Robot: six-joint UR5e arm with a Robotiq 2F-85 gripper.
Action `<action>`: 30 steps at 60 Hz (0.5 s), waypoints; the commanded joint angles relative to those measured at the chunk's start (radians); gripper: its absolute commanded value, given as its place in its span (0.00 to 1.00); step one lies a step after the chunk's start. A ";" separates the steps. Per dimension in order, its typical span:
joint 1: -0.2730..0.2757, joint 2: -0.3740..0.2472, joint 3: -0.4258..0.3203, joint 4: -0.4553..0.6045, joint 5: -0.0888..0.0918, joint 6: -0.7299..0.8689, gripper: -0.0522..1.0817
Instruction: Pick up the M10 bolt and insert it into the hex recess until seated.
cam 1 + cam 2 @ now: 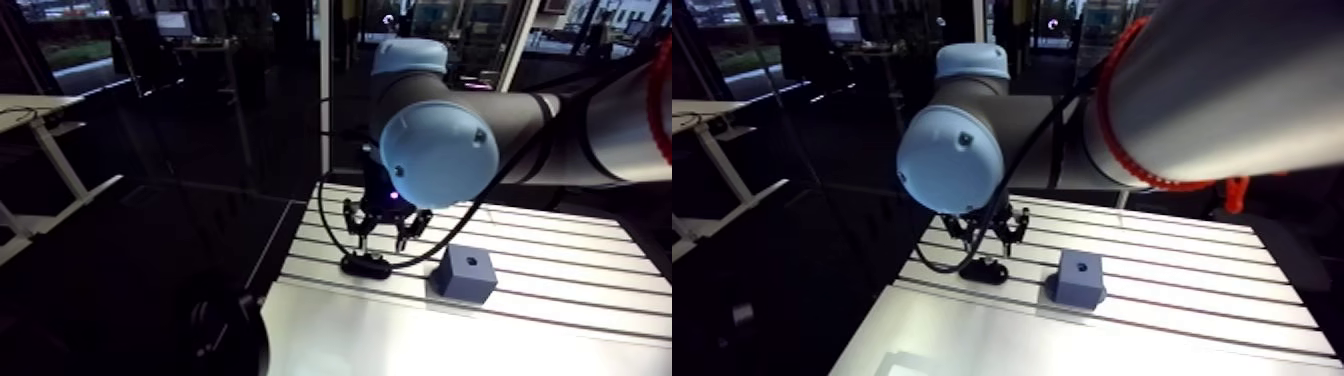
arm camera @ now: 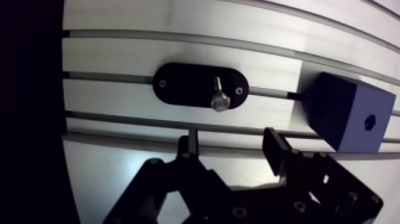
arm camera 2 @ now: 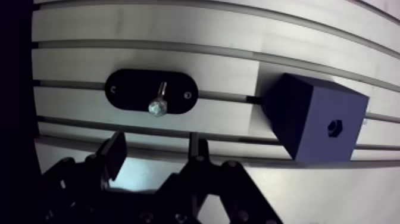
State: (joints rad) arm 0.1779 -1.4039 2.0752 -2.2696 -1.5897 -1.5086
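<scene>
1. Your gripper [image 2: 232,148] hovers with its two fingers [image 2: 275,149] spread wide, holding nothing
2. Ahead of them, one bolt [image 2: 219,100] sits on one black oval plate [image 2: 178,86] on the bench [image 2: 149,53]
3. Beside the plate, one blue block [image 2: 339,113] shows one hex recess [image 2: 369,122], apart from the bolt

Dim room. At the frame's left edge a white desk [image 1: 30,105] stands on slanted legs over a dark floor [image 1: 150,270]. A small lit screen [image 1: 172,22] glows upper left; a white upright post [image 1: 324,90] rises near centre. The slotted surface [image 1: 580,255], lower right, is brightly lit.
</scene>
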 commanded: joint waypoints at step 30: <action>0.006 0.073 0.004 -0.088 -0.002 -0.014 0.42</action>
State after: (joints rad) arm 0.1829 -1.3465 2.0781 -2.3384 -1.5920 -1.5185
